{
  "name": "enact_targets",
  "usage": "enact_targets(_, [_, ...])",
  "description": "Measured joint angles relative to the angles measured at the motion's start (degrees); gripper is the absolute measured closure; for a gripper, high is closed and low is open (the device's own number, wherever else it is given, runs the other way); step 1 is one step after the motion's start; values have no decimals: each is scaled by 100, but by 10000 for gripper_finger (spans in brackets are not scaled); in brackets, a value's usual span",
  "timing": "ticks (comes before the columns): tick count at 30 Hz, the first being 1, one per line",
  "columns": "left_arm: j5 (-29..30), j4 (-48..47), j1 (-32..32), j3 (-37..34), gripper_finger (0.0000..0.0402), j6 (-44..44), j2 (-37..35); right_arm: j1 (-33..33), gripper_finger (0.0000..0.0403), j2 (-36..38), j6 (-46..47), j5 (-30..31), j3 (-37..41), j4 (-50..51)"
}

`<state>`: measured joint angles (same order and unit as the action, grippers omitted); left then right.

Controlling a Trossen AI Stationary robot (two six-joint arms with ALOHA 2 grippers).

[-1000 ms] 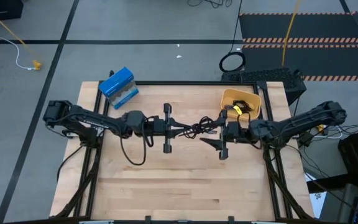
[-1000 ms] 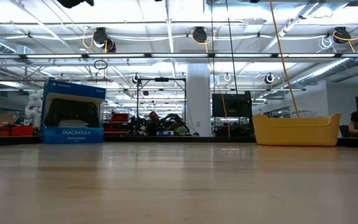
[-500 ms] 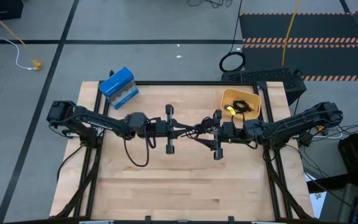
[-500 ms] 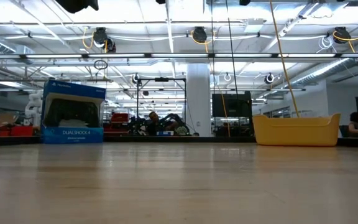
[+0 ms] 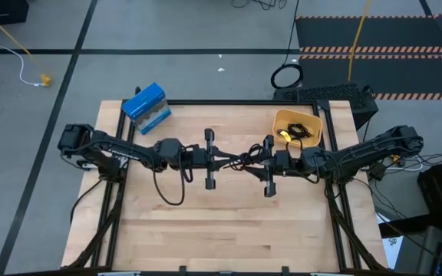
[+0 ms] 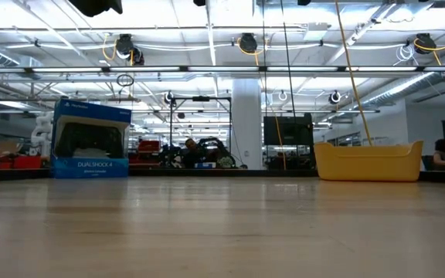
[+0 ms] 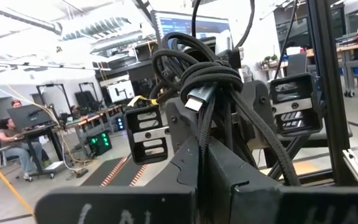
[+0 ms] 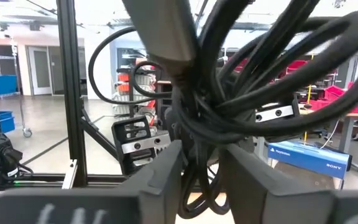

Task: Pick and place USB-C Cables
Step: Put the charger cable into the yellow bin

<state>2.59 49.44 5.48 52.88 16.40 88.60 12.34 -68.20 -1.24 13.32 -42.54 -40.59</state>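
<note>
You are holding a coiled black cable (image 5: 240, 160) clenched in the left gripper (image 5: 229, 159) above worktop centre. Your right gripper (image 5: 253, 159), wide a moment ago, is now closing around the same coil; handover toward the bin (image 5: 285, 121) is starting.

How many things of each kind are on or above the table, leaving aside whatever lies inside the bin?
Blue cardboard box: 1
Yellow plastic bin: 1
Black coiled cable, clamped in the left gripper, with the right gripper at it: 1
Dark robot arms: 2
Total: 5
</note>
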Motion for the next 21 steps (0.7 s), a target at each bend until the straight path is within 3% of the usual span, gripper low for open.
enact_targets(10, [7,-79,-68,0,321,-348,0,0,393,0,-7,3,0,6])
enact_targets(21, [3,-1177,-63,-4,316,-511,-545,0,399,0,-32,4,0,9])
